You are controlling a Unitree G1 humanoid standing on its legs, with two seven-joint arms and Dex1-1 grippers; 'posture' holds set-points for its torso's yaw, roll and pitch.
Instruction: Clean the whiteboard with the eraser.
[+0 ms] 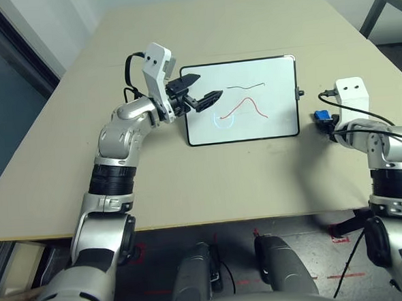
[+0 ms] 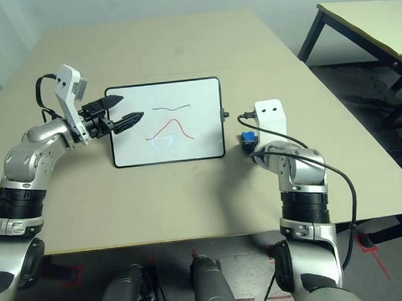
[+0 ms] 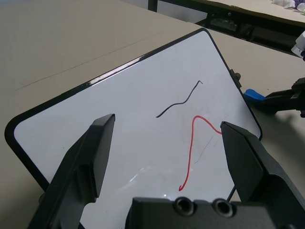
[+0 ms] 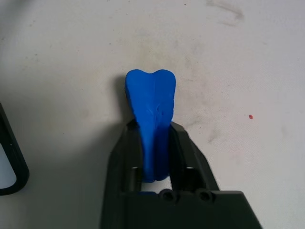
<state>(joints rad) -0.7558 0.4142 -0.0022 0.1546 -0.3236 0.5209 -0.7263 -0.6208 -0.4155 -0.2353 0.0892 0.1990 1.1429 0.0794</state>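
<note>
Forearms [image 1: 105,231] flank the board [image 1: 268,129]. Left gripper [image 1: 209,84]: spread wide, empty, over the board's left side, presumably to brace it. Right gripper [image 4: 153,125]: clamped on the eraser [image 4: 151,95], right of the board; I judge the protruding end serves for wiping.

The left tool [image 3: 164,143] hangs with fingers spread wide; the right tool [image 4: 155,129] has its fingers closed inward.
</note>
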